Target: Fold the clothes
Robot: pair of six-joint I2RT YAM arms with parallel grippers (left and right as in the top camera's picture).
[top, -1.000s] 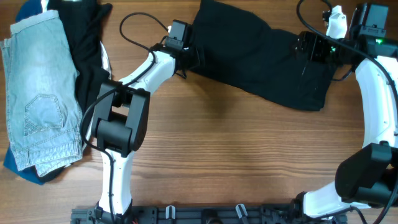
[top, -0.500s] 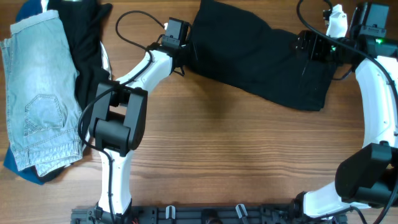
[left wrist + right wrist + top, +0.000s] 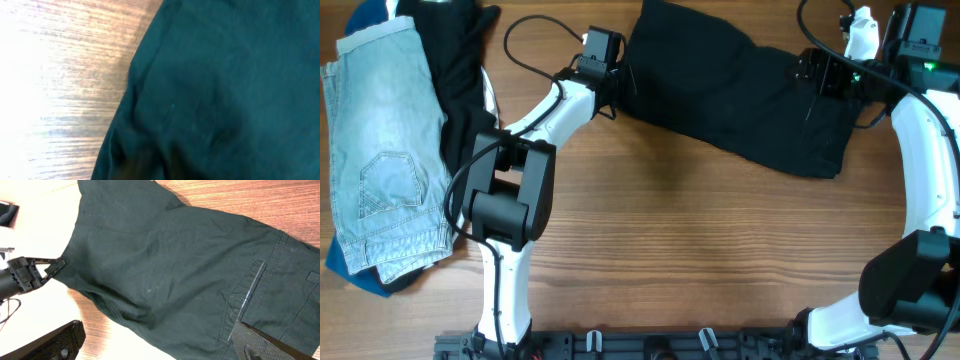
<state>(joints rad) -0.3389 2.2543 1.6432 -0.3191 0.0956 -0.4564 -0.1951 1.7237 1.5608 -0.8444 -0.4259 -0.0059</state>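
One arm (image 3: 545, 115) stretches forward, its left gripper (image 3: 622, 86) pinching the black shorts (image 3: 740, 90).

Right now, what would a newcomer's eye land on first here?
The black shorts lie spread across the far side of the table, the left gripper shut on their left edge, the right gripper open over the other end. Pale denim shorts sit heaped at the far left.
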